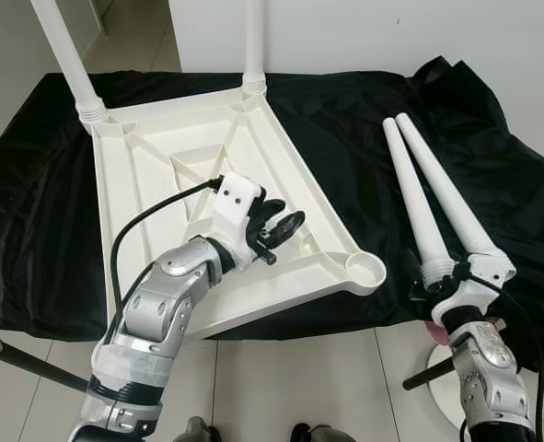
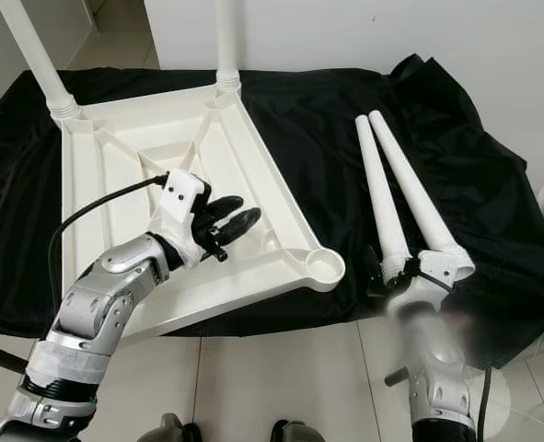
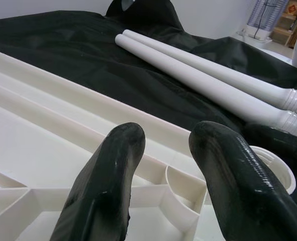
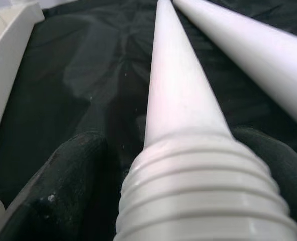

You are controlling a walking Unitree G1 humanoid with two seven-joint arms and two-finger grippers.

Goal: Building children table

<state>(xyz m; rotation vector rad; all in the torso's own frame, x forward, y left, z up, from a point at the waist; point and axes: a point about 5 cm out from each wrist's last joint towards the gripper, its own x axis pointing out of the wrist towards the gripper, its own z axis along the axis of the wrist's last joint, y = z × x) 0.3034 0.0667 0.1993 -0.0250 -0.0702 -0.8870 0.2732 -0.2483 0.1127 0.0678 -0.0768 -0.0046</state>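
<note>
A white plastic table top (image 1: 152, 184) lies upside down on a black cloth. Two white legs (image 1: 69, 55) (image 1: 254, 46) stand screwed into its far corners. The near right corner socket (image 1: 365, 269) is empty. My left gripper (image 1: 285, 226) hovers open just above the ribbed underside, left of that socket, with nothing between its fingers (image 3: 108, 175). Two loose tapered legs (image 1: 410, 184) (image 1: 451, 198) lie side by side on the cloth to the right. My right gripper (image 1: 440, 276) is open around the threaded end (image 4: 203, 196) of the left loose leg, near the front edge.
The black cloth (image 1: 345, 120) covers a low surface; its front edge runs just before my arms. White floor tiles (image 1: 281, 387) lie below. A black rod (image 1: 23, 364) slants at lower left and a white round base (image 1: 442, 391) sits at lower right. A wall stands behind.
</note>
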